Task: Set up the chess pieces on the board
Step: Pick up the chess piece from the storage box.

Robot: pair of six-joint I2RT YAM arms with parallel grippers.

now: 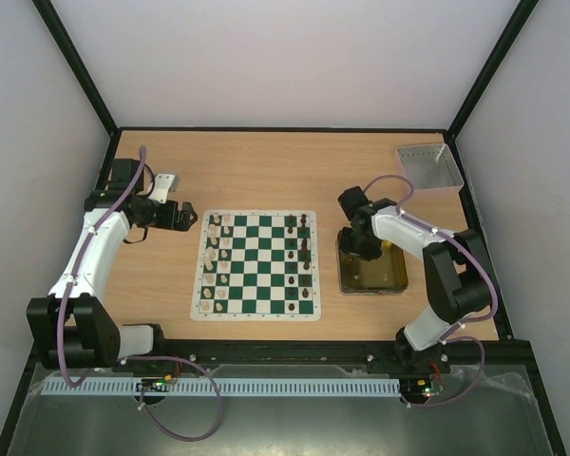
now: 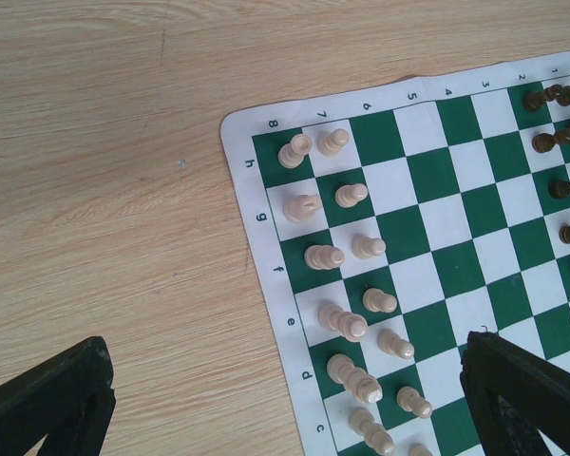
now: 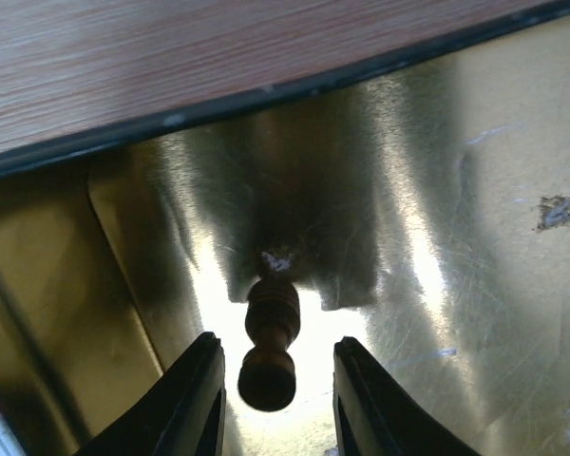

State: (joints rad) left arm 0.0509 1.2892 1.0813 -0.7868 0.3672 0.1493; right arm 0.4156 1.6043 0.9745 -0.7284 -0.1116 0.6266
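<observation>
A white-walled enclosure [image 1: 285,57] framed in black struts closes in a pale wooden table [image 1: 266,171], seen from above and behind two robot arms bolted at its near edge. At the centre of the table lies the board [image 1: 256,266], a flat green-and-white checkered mat with a white border. To its right, close beside it, sits a square gold tin [image 1: 385,277]; a grey tray [image 1: 427,166] rests at the far right corner of the table.

The left arm [image 1: 90,256] reaches out over bare wood, and its left claw [image 1: 178,217] hangs just beyond the board's far left corner. In the wrist view its two black fingers [image 2: 47,404] stand wide apart at the frame's lower corners, with nothing between them and nothing touched.

The right arm [image 1: 446,275] bends down into the tin. The right claw [image 3: 271,404] is partly open there, one finger on each side of a single dark brown piece [image 3: 269,347] on the tin's shiny floor. A gap shows on both sides, so it flanks the piece without gripping it.

On the board, cream pieces [image 2: 366,247] fill the two files along the left edge. Dark brown pieces [image 2: 543,142] stand in the files along the right edge.
</observation>
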